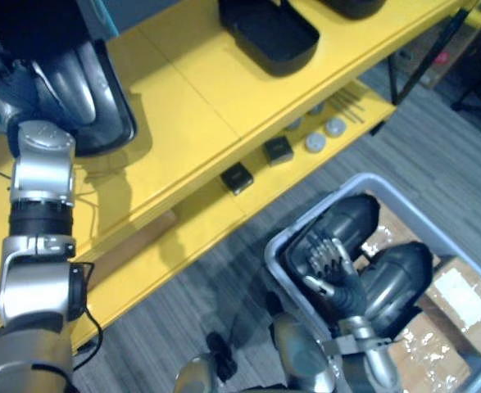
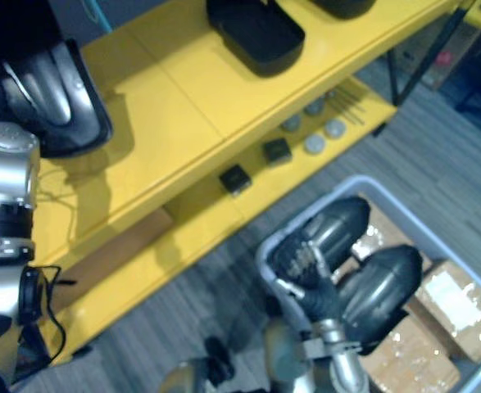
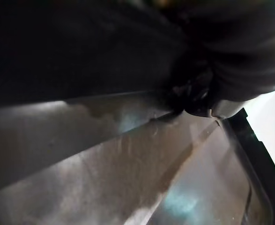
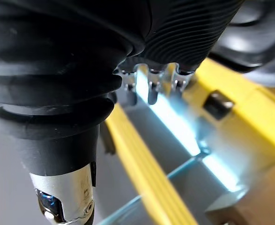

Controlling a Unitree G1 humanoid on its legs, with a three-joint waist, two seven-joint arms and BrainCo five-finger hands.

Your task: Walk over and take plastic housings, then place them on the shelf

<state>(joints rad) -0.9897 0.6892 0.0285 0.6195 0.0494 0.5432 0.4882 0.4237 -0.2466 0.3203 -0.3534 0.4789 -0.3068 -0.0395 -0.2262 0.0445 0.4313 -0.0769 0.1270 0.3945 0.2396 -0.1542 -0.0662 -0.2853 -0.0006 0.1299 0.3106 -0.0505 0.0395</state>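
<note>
At ten o'clock, left hand [image 1: 15,92] (grip impossible to tell) props a housing [image 1: 84,90] on the shelf [image 1: 192,92], likely toppling if released early; right hand [image 1: 328,264] slack-fingered.

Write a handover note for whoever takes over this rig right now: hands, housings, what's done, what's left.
Left hand: at the shelf housing on the yellow shelf, top tier; its hold is hidden.
Right hand: open over the grey bin, holding nothing.
In the bin: farther housing, nearer housing, cardboard boxes.
Done: two other housings on the shelf.
Left: let go of the one at the left hand, then shelve the bin's two.
</note>
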